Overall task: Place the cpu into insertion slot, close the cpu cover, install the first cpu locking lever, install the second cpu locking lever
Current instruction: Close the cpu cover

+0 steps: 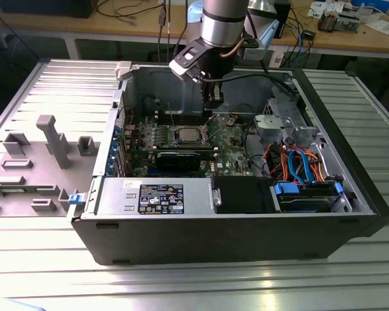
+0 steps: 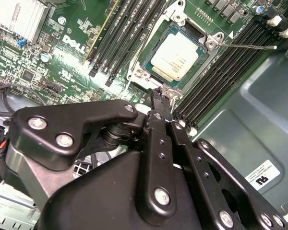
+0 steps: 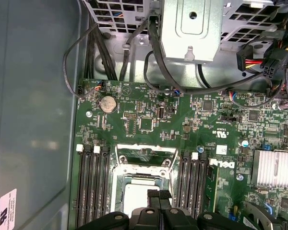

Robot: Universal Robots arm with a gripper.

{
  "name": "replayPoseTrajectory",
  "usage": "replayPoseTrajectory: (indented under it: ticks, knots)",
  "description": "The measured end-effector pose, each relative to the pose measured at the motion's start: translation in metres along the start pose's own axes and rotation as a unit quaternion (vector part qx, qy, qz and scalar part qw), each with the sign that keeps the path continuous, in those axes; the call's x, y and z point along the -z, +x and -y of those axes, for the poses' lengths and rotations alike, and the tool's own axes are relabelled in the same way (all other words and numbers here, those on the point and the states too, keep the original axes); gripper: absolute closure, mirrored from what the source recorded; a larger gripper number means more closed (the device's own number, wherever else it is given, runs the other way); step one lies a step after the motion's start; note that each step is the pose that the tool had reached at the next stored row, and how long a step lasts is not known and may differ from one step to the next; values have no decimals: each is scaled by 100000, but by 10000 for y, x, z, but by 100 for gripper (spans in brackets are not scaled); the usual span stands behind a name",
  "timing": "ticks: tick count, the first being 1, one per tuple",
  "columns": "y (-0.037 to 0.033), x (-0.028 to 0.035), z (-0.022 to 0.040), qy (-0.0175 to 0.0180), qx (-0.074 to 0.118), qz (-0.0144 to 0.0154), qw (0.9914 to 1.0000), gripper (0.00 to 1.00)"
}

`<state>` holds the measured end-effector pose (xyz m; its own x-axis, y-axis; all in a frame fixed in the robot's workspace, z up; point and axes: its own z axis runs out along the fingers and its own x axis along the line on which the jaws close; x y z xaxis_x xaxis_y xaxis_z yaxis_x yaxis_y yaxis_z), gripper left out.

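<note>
Silvery cpu (image 2: 176,56) sat in the insertion slot (image 2: 143,73) under the lowered cpu cover (image 2: 189,31), end effector (image 2: 161,98) pinched shut on nothing, tips at the slot's edge; lever stage by my read, and the thin loose-looking locking lever (image 2: 245,46) needed pressing down and hooking.

Exterior view high, looking down into open case (image 1: 214,241); both wrist views close above the cpu (image 2: 178,57) (image 3: 137,200)

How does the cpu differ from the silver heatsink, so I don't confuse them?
The cpu has a smooth, flat top; the heatsink is ribbed with parallel fins. The cpu sits in the insertion slot between the memory slots, close to the pincer; the heatsink stands beyond those slots, away from it. Both are silvery and squarish.
</note>
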<state>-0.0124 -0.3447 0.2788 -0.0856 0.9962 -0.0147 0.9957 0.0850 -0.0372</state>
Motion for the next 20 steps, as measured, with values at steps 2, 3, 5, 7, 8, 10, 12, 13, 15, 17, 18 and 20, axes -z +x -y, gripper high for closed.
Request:
replayPoseTrajectory:
  ticks: [2,3,5,7,8,10,12,13,15,17,18,20]
  knots:
    - [0,0,-3,-1,-3,6,100000,89]
    - [0,0,-5,1,3,6,100000,89]
    - [-1,0,-9,-1,2,15,100000,89]
    - [-1,0,-14,1,-2,27,100000,89]
    - [-1,0,-16,1,-1,25,100000,89]
    - [-2,1,-20,2,0,35,100000,89]
    - [-2,1,-23,1,0,37,100000,89]
    - [-2,1,-24,5,-3,42,100000,89]
    - [-2,1,-28,5,1,47,100000,89]
    - [-3,1,-31,2,-1,49,100000,89]
    - [-3,1,-33,5,-3,55,100000,89]
    - [-3,1,-37,3,1,58,100000,89]
